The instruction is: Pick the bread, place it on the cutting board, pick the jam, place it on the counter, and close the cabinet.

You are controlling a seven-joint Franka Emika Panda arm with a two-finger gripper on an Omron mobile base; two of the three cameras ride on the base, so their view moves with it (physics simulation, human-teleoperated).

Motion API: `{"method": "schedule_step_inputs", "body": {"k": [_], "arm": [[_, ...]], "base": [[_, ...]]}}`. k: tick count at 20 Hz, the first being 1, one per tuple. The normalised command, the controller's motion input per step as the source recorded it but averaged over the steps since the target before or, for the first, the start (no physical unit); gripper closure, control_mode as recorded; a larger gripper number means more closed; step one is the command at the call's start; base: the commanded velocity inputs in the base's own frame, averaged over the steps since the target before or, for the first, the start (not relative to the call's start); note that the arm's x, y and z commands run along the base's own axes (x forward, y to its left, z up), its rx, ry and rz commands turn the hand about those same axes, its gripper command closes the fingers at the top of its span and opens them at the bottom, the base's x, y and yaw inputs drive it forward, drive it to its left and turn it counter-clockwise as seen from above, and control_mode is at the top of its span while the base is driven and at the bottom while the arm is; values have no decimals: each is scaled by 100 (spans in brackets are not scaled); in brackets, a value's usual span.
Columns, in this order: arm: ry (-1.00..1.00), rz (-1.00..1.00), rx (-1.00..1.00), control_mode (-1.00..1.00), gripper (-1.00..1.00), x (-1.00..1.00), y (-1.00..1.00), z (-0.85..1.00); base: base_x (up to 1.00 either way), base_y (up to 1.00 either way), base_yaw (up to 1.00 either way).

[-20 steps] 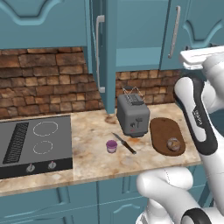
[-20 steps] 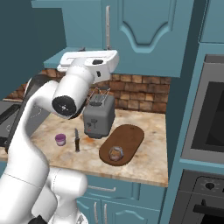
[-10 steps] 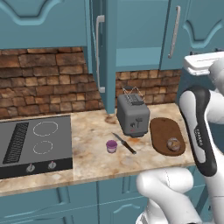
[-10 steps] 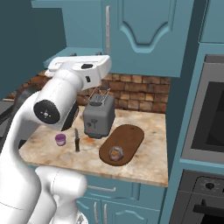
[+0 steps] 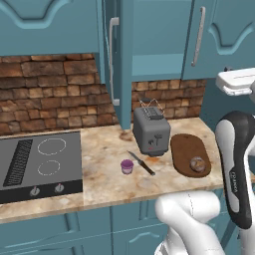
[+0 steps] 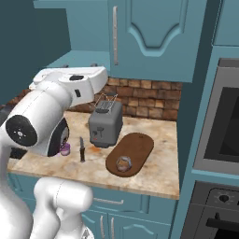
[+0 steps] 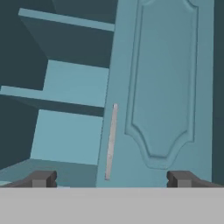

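The bread (image 5: 197, 164) (image 6: 123, 164) lies on the near end of the dark oval cutting board (image 5: 189, 152) (image 6: 134, 147), right of the toaster. The pink-purple jam (image 5: 127, 166) (image 6: 65, 149) stands on the marbled counter (image 5: 99, 187) (image 6: 158, 163), left of a knife. The cabinet's left door (image 5: 118, 64) stands swung out, edge-on. In the hand view my gripper (image 7: 112, 179) is open and holds nothing. It faces the shut right door (image 7: 162, 87), its handle (image 7: 110, 142), and the bare shelves (image 7: 74, 83) to the left. The gripper is high, well above the counter.
A grey toaster (image 5: 151, 132) (image 6: 106, 123) stands at the back of the counter with a knife (image 5: 142, 163) (image 6: 82, 149) in front. The black stovetop (image 5: 40, 164) is at the left. An oven column (image 6: 219, 126) bounds the counter on the right.
The hand has sunk a little and drawn back from the cabinet, and the arm has swung closer to the cameras. Bread, jam and open door stay where they were.
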Motion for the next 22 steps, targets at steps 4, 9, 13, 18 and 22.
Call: {"method": "schedule_step_inputs", "body": {"k": [4, 9, 13, 18, 22], "arm": [[9, 0, 0, -100, -100, -54, 20, -1], [9, 0, 0, -100, -100, -53, 23, -1], [9, 0, 0, -100, -100, -52, 26, -1], [4, 0, 0, -100, -100, -42, 23, -3], [0, 0, 0, -100, -100, -31, 24, -7]], "base": [[0, 0, 0], [0, 0, 0], [0, 0, 0], [0, 0, 0], [0, 0, 0]]}}
